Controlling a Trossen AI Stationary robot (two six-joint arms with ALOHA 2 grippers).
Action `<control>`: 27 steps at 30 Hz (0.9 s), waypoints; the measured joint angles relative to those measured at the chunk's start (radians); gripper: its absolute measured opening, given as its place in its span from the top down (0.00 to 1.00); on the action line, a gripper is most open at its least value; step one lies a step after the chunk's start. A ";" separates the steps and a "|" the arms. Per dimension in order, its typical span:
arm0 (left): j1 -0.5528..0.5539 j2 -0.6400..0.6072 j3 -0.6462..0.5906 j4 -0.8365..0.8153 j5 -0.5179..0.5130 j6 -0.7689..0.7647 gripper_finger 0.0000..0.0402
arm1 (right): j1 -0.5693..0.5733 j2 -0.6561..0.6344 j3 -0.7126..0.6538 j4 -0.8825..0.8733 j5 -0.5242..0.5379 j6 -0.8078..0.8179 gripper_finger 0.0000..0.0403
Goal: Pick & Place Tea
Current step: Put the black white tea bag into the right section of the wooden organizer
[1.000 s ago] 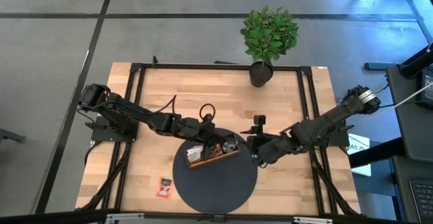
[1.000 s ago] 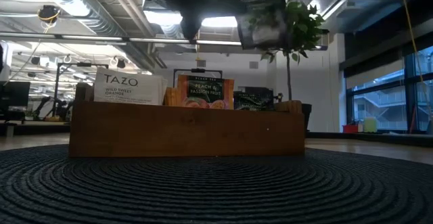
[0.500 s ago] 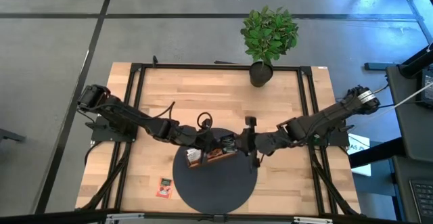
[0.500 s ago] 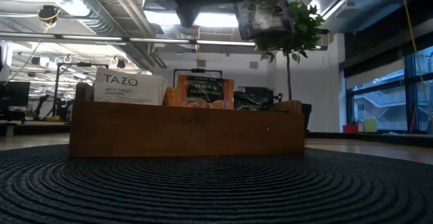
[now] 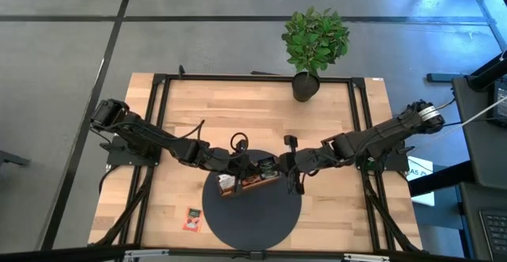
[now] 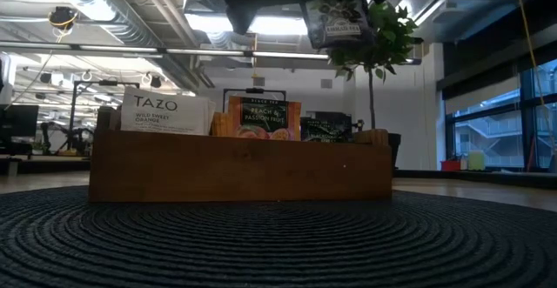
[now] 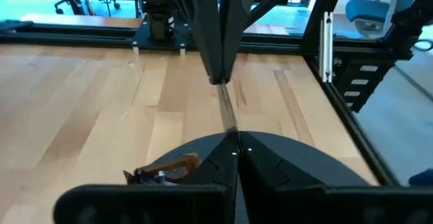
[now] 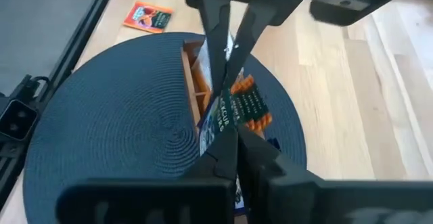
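A dark tea sachet [image 5: 268,165] hangs in the air above the brown wooden tray [image 5: 252,183], which stands on a round dark mat [image 5: 253,210]. My left gripper [image 5: 257,165] and my right gripper [image 5: 279,165] meet at this sachet from opposite sides, and both are shut on it. In the low view the sachet [image 6: 335,18] hangs clear above the tray [image 6: 239,170]. In the tray, a white [image 6: 165,114], an orange [image 6: 264,118] and a dark sachet [image 6: 324,130] stand on edge. One orange sachet [image 5: 192,218] lies flat on the table, left of the mat. My left gripper pinches one edge of the dark sachet [image 7: 231,130] between its two fingers, coming from the table's left. The sachet shows edge-on and is lifted clear of the tray. My right gripper pinches the opposite edge of the same sachet [image 8: 226,119] between its two fingers, coming from the table's right. The sachet spans the gap between the two grippers, clear above the tray.
A potted plant [image 5: 314,40] stands at the table's far edge, right of the middle. Black frame rails [image 5: 158,119] run along the left and right sides of the wooden table top. Bare wood lies on the far side of the mat.
My right gripper has moved toward the table's left and slightly toward its near edge, up to the dark sachet held by my left gripper, and has taken hold of it. The sachet has risen a little and turned more upright.
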 joint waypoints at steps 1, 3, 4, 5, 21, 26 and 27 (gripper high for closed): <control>0.000 -0.001 0.000 -0.003 -0.001 0.015 0.98 | 0.000 0.000 -0.002 -0.004 0.001 0.000 0.98; -0.011 -0.018 0.000 -0.030 -0.004 0.044 0.98 | 0.005 -0.002 -0.032 0.022 0.005 -0.011 0.99; -0.017 -0.029 0.000 -0.037 -0.004 0.049 0.98 | 0.011 -0.004 -0.058 0.057 0.006 -0.023 0.99; -0.026 -0.044 0.000 -0.052 -0.005 0.049 0.98 | 0.015 -0.010 -0.088 0.092 0.007 -0.029 0.99; -0.120 -0.087 0.001 -0.063 -0.202 0.145 0.98 | -0.102 -0.087 -0.459 0.506 -0.102 -0.131 0.99; -0.116 -0.087 0.001 -0.065 -0.199 0.146 0.99 | -0.100 -0.066 -0.480 0.561 -0.108 -0.132 1.00; -0.116 -0.087 0.001 -0.067 -0.199 0.146 0.99 | -0.101 -0.059 -0.481 0.577 -0.112 -0.133 1.00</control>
